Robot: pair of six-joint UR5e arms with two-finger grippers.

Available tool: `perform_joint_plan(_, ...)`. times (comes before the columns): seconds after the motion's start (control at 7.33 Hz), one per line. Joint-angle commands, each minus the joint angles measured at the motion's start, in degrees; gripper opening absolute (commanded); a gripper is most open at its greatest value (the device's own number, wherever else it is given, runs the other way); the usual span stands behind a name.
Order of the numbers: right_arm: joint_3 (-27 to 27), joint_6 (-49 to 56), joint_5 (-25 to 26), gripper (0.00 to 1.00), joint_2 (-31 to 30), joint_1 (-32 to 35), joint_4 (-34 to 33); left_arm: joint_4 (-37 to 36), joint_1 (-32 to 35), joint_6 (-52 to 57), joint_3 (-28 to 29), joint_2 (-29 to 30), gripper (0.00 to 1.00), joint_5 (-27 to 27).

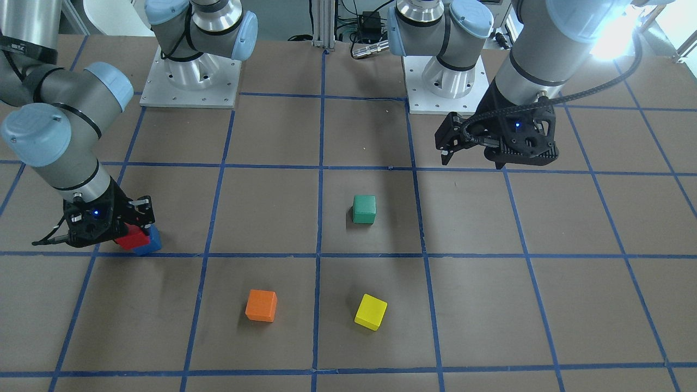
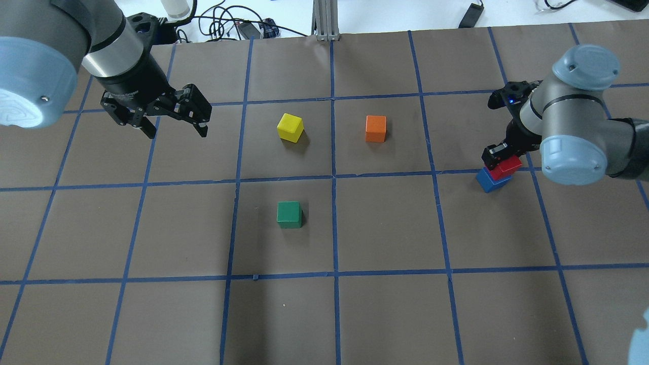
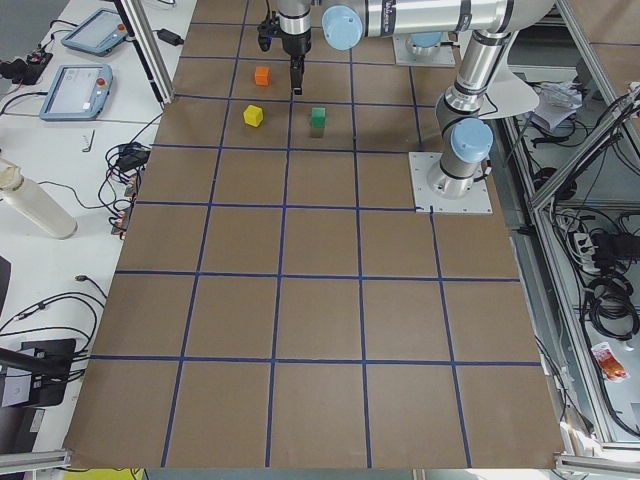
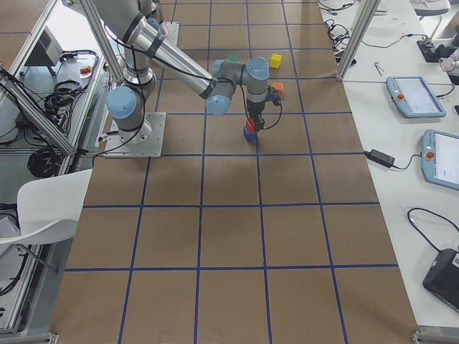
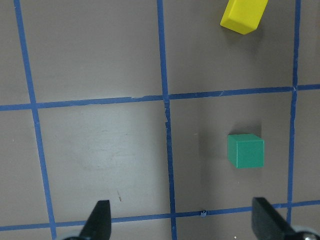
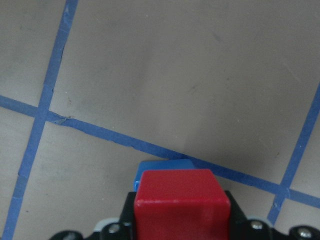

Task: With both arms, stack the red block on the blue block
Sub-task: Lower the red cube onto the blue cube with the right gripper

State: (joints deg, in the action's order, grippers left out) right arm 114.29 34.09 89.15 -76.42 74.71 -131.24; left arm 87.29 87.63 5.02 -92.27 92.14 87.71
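The red block [image 1: 132, 239] is between the fingers of my right gripper [image 1: 133, 226], which is shut on it. It sits over the blue block [image 1: 151, 243], shifted a little off centre; I cannot tell whether they touch. Overhead, the red block [image 2: 507, 167] overlaps the blue block [image 2: 489, 180] at the table's right. The right wrist view shows the red block [image 6: 181, 200] close up with the blue block [image 6: 160, 166] peeking out behind it. My left gripper [image 2: 175, 131] is open and empty, held above the table's far left; its fingers [image 5: 100, 222] frame bare table.
A green cube [image 2: 289, 214] stands near the table's middle. A yellow cube [image 2: 290, 126] and an orange cube [image 2: 375, 128] stand beyond it. The green cube [image 5: 245, 151] and the yellow cube [image 5: 243, 15] also show in the left wrist view. Blue tape lines grid the brown table.
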Motion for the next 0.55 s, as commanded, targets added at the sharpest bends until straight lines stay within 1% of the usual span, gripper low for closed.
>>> perform_joint_plan(0.0,0.05,-0.16,-0.03,0.00,-0.31,0.09,0.02,-0.01,0.00,-0.01,0.16,0.23,1.00,0.00)
perform_joint_plan(0.41,0.14,-0.16,0.50,0.00,-0.84,0.53,0.81,-0.01,0.00,-0.01,0.25,0.06,1.00,0.00)
